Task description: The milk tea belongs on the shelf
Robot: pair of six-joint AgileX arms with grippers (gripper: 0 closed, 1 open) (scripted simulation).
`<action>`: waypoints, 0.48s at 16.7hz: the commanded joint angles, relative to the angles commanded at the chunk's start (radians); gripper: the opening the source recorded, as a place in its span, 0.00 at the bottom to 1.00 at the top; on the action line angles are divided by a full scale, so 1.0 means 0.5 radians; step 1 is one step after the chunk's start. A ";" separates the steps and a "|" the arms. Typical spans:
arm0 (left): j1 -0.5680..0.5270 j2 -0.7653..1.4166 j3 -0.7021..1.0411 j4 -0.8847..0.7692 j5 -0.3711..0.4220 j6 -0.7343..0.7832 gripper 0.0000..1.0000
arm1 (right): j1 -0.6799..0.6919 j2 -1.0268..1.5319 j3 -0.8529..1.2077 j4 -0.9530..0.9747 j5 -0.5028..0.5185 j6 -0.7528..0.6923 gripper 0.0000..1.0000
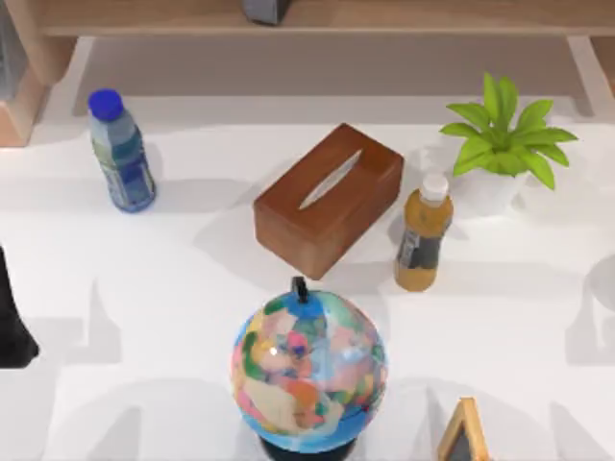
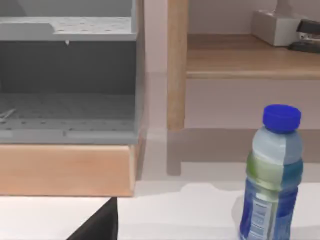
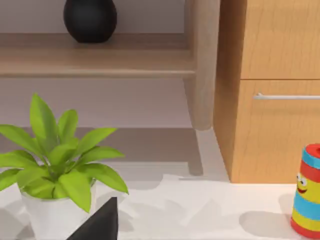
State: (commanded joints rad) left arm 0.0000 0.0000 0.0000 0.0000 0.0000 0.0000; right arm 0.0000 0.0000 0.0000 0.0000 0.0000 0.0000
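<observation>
The milk tea (image 1: 423, 233) is standing upright on the white table (image 1: 144, 288), right of centre, just beside the right end of the brown tissue box (image 1: 329, 199) and near a potted plant (image 1: 504, 144) sitting farther back on the right. The shelf (image 1: 404, 16) is running along the far edge, well apart from the milk tea. A globe (image 1: 308, 366) is sitting near the front centre, and a blue-capped bottle (image 1: 121, 150) is standing at the far left. A dark shape (image 1: 13, 322) is showing at the table's left edge where the left arm is; whether either gripper's fingers are released or clenched cannot be told. In the right wrist view, a striped toy (image 3: 308, 191) is standing beside a wooden cabinet (image 3: 270, 90).
</observation>
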 joint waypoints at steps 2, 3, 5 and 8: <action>0.000 0.000 0.000 0.000 0.000 0.000 1.00 | 0.000 0.000 0.000 0.000 0.000 0.000 1.00; 0.000 0.000 0.000 0.000 0.000 0.000 1.00 | -0.012 0.020 0.003 0.020 -0.012 -0.001 1.00; 0.000 0.000 0.000 0.000 0.000 0.000 1.00 | -0.073 0.125 0.016 0.122 -0.070 -0.008 1.00; 0.000 0.000 0.000 0.000 0.000 0.000 1.00 | -0.238 0.442 0.052 0.418 -0.226 -0.027 1.00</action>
State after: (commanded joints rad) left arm 0.0000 0.0000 0.0000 0.0000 0.0000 0.0000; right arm -0.1188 0.2210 0.0261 0.2088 -0.1130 -0.0136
